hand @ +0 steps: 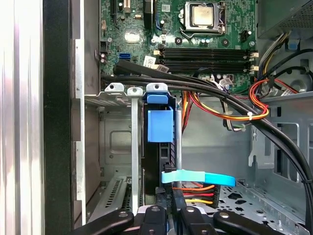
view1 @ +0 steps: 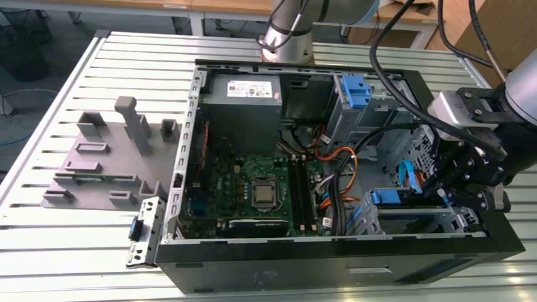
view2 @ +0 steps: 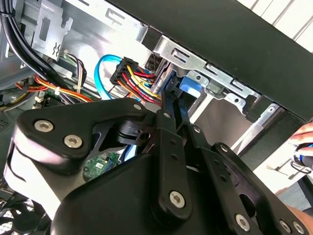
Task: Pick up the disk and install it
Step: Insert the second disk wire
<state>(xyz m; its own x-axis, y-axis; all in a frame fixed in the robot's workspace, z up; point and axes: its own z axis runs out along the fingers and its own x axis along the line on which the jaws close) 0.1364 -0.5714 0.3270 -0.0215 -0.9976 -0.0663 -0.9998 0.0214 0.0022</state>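
Right, this is the install step, not the pick. The gripper (view1: 457,189) is down inside the open computer case (view1: 336,264), in the lower right of the exterior view's frame, over the drive cage (hand: 115,142) at the case's front corner.

The disk (hand: 157,166) stands on edge in that cage, between the cage's upright metal rails. Its blue side tab (hand: 160,125) sits at the end nearest the motherboard (hand: 195,29). It looks mostly slid in; I can't tell whether it is latched.

Hand state: in the first wrist view the gripper (hand: 168,215) has its fingers drawn narrow, and they appear pinched on the disk's near edge. The second wrist view agrees, with the gripper (view2: 171,105) tips converging right at the blue plastic.

Clutter close by:
- the flat blue data cable (hand: 205,178) crosses just beside the disk's near end
- the red, yellow and orange power wires (hand: 195,193) sit just under it
- the black cables (hand: 220,95) run across the cage's top edge

My read: finishing the seat calls for a straight push along the rails, keeping the disk square to the cage. The data cable must not get trapped against the disk's end.
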